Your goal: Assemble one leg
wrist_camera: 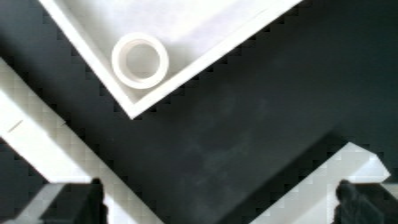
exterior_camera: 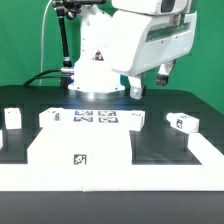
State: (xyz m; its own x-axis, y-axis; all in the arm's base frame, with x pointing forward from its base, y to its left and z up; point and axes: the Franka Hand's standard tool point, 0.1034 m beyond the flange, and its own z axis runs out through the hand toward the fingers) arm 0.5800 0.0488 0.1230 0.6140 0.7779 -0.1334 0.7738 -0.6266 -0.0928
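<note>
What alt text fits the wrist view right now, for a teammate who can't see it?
A corner of the large white panel, with a round socket in it, lies on the black table. The jaws stand open and empty above bare table.

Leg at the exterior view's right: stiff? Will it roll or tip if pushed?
The leg looks like moulded white plastic, so it is probably stiff and light. It has flat faces and lies wider than tall, so it likely slides rather than rolls or tips.
</note>
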